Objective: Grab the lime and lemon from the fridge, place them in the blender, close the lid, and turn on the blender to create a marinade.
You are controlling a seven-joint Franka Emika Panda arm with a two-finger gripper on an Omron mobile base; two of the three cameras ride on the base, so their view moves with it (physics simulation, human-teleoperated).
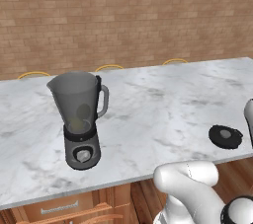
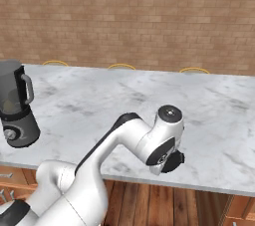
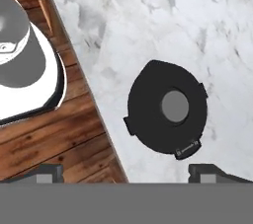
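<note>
The blender (image 1: 79,119) stands uncovered at the left of the marble counter (image 1: 163,104); it also shows as the blender (image 2: 16,105) at the far left. Through its smoky jug I make out a pale yellow shape, the lemon (image 1: 75,125), low down, and a darker roundish one, the lime (image 1: 84,112), just above it. The lid (image 1: 225,136), a black disc with a grey centre cap, lies flat near the counter's front right edge. My gripper (image 3: 128,174) hangs open near the lid (image 3: 168,107), with both fingertips apart from it. The fridge is out of view.
The counter's front edge (image 3: 99,114) runs just beside the lid, with wooden floor (image 3: 54,139) below. A brick wall (image 1: 123,16) backs the counter, and yellow stool tops (image 1: 108,67) peek over its far edge. Wooden drawers (image 1: 59,209) sit under the counter.
</note>
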